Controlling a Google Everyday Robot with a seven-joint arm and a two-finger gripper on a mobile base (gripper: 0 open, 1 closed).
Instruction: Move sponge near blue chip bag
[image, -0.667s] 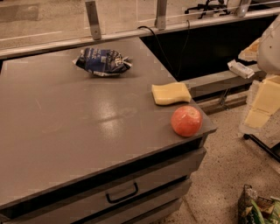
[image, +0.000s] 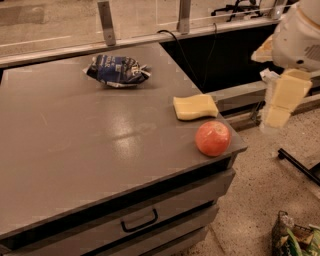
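Note:
The pale yellow sponge (image: 195, 107) lies flat near the right edge of the grey counter (image: 90, 150). The crumpled blue chip bag (image: 117, 70) lies at the far middle of the counter, well apart from the sponge. A round orange-red apple (image: 213, 138) sits at the counter's front right corner, just in front of the sponge. My gripper (image: 281, 101) hangs in the air off the counter's right side, to the right of the sponge and a little above it, touching nothing.
A rail with posts (image: 105, 22) runs along the counter's far edge. A drawer with a dark handle (image: 139, 220) is in the counter's front. A dark gap with a cable (image: 200, 55) lies right of the counter. Packaged goods (image: 295, 239) sit on the floor at bottom right.
My gripper and arm have moved left, closer to the counter's right edge. The sponge, apple and chip bag have not moved.

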